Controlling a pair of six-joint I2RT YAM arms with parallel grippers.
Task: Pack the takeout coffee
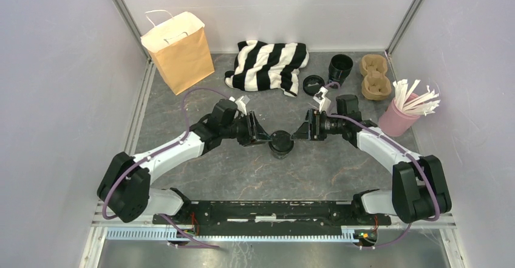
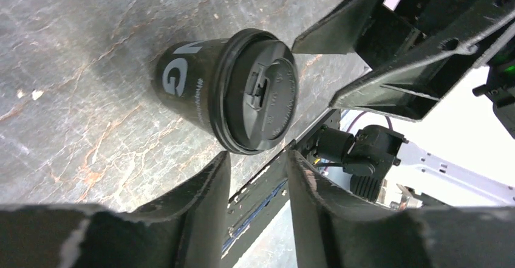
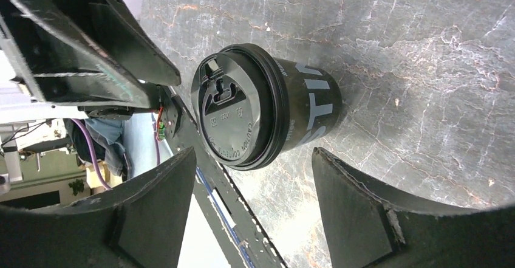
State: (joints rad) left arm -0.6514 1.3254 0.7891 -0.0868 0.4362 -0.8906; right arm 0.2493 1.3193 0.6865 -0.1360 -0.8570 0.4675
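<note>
The tabletop point(image 1: 255, 177) carries everything, and nothing on it is packed yet. The brown paper bag point(image 1: 180, 52) stands upright in the upper left of the overhead view. From there I cannot tell how wide its mouth gapes.

My two arms reach in from either side toward the middle of the frame. My left tool point(image 1: 262, 135) has its fingers partly spread with nothing between them. My right tool point(image 1: 300, 133) is spread wider and is also empty.

The takeout coffee point(image 1: 281, 143) stands upright between the two, at the centre of the overhead view and well apart from the bag. Its lid is seated, so I judge that part done. In both wrist views the cup sits just ahead of my fingertips, and I see no contact.

What is left, as I judge it, is nearly the whole job: closing on the cup, carrying it to the upper left, and lowering it into the bag.
</note>
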